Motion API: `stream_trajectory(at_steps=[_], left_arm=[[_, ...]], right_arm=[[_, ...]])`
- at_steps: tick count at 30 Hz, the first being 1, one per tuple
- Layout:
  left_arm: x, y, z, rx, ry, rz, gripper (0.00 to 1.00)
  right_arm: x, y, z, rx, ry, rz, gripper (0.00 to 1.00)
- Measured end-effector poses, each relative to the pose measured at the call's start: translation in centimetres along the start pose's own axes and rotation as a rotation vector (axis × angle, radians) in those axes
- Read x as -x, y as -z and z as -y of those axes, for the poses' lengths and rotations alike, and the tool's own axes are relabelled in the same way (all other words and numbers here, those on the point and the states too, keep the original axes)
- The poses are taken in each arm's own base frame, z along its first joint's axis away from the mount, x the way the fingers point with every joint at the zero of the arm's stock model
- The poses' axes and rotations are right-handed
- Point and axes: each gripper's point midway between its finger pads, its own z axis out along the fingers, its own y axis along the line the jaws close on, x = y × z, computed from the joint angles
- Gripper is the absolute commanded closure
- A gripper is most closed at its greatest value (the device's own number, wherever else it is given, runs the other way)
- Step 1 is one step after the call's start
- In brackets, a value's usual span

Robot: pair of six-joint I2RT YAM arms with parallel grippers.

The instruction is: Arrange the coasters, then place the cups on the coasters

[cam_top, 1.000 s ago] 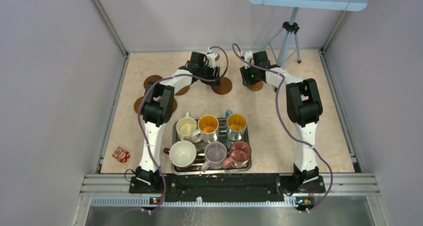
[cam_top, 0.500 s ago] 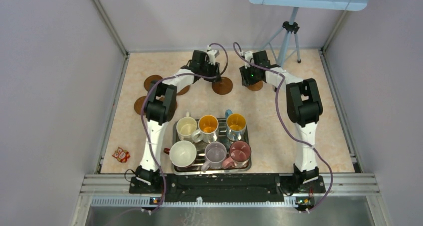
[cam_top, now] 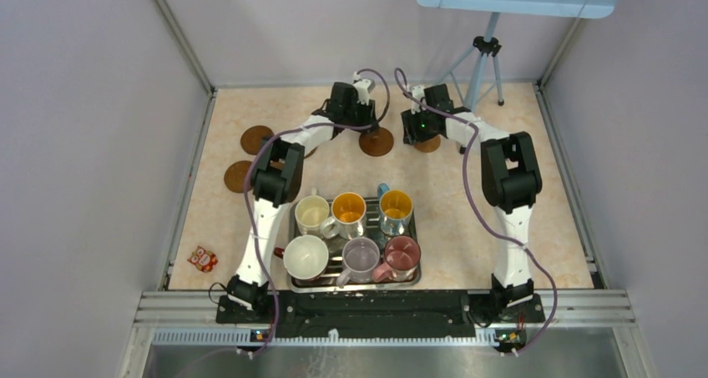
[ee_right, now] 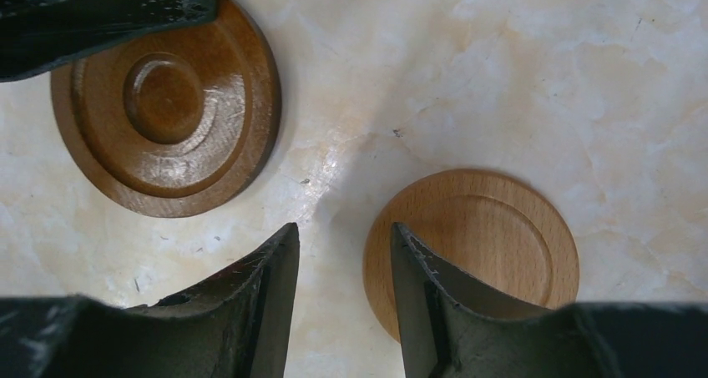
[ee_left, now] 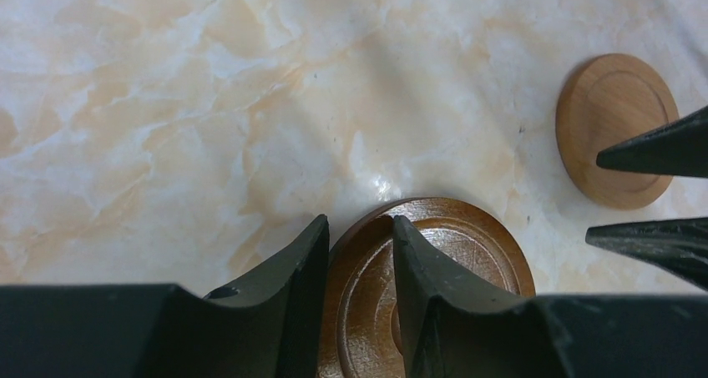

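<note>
A dark reddish-brown coaster lies flat at the far middle of the table. My left gripper straddles its rim, one finger outside and one over the disc, with a narrow gap still showing. The smaller tan coaster lies just to the right. My right gripper stands open at its left edge, one finger over the disc and the other over bare table. Two more dark coasters lie far left. Several cups, among them cream, pink and lilac, stand on the silver tray.
A tripod stands at the far right behind the right arm. A small orange-red item lies near the front left edge. Walls close in the table on the left, right and far sides. Both grippers work close together.
My left gripper moved right over the dark coaster and its jaws narrowed around the rim. My right gripper's jaws spread apart at the edge of the tan coaster.
</note>
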Motion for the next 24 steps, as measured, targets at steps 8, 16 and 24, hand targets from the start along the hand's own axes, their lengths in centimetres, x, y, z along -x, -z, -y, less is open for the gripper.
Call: stream_trajectory(at_steps=[8,16,24], left_arm=[[0.9,-0.5,-0.1,0.010,0.008,0.018,0.35],[1.2,4.6,-1.4,0.045,-0.004,-0.042,0.21],[2.3,18.4,-7.8,0.185,-0.024,-0.040,0.15]], right_arm=[[1.0,0.8,-0.4,-0.001,-0.032,0.033,0.54],[2.0,1.5,-0.7,0.000,-0.045,0.061,0.43],[3.3,6.8,-2.0,0.032,-0.024,0.090,0.25]])
